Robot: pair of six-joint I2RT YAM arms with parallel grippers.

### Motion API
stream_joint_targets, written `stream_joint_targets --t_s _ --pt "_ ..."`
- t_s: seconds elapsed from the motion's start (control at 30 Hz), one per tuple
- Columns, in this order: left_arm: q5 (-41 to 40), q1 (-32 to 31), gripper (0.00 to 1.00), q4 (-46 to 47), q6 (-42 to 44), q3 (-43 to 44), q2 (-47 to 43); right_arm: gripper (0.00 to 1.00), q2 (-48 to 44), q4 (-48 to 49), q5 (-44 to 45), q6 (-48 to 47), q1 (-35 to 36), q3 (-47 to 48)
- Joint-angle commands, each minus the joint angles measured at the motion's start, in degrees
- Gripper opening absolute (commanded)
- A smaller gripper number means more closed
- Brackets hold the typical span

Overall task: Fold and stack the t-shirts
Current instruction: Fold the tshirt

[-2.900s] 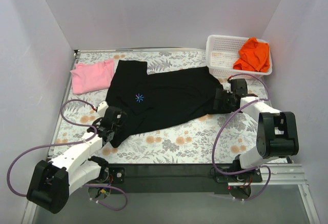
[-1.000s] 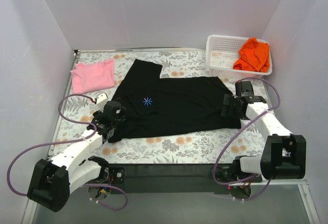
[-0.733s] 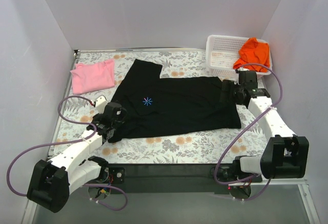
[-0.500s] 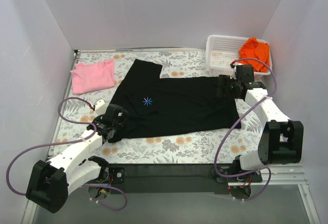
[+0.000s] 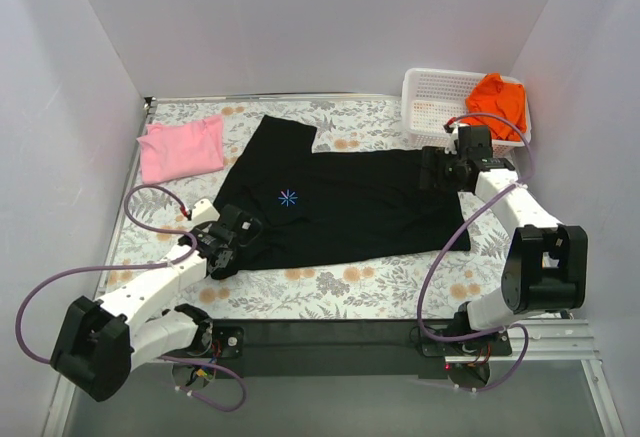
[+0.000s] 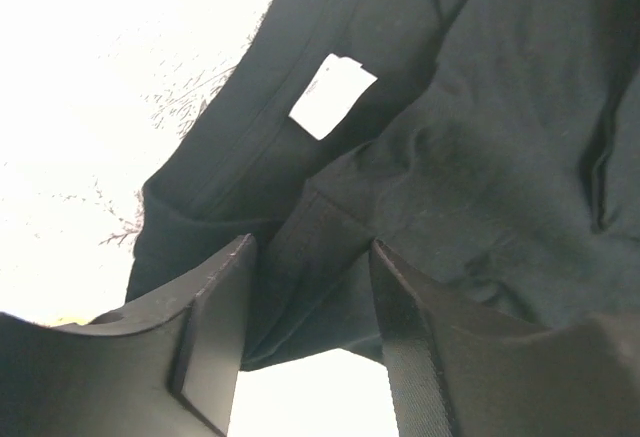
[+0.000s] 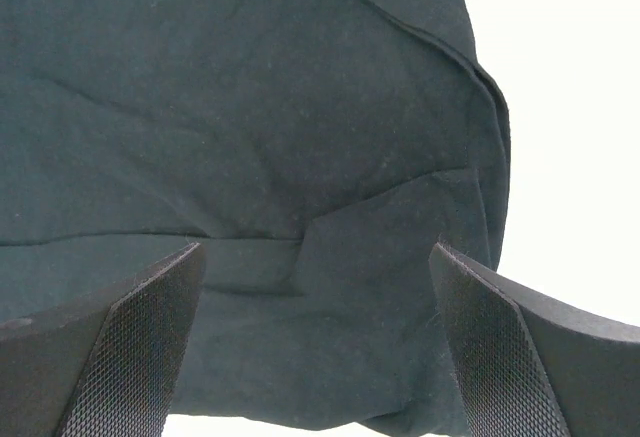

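Your L gripper (image 6: 310,247) half-wide astride black tee (image 6: 480,137) edge, can't tell if gripping, your R gripper (image 7: 315,249) wide apart over tee's rt corner

Top view: from high behind the arm bases (image 5: 92,349), angled down over the whole desk (image 5: 350,282). Left wrist view: very close, looking past the left claw (image 6: 312,257) onto the black shirt (image 6: 480,157). Right wrist view: equally close, past the right claw (image 7: 315,257). Shared throughout: that shirt.
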Motion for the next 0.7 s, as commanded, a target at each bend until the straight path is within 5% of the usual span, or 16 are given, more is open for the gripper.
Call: stream_joint_targets --t_s 0.0,0.1,0.23,0.67 --pt "-1.8 -0.7 0.47 -2.5 -1.9 1.9 -0.3 0.85 -2.7 2.4 -1.1 -0.9 -0.2 0.3" --pt "-1.8 -0.8 0.43 -2.3 -1.7 1.9 -0.2 0.85 -2.9 2.6 -1.0 -0.9 -0.2 0.0" --pt "-1.9 -0.9 0.00 -1.5 -0.7 2.2 1.0 0.85 -3.1 2.6 -0.9 -0.9 -0.2 -0.6" --pt "-8.9 -0.8 0.00 -0.3 9.4 11.3 9.4 0.85 -3.6 2.6 -0.7 -1.0 -0.2 -1.1"
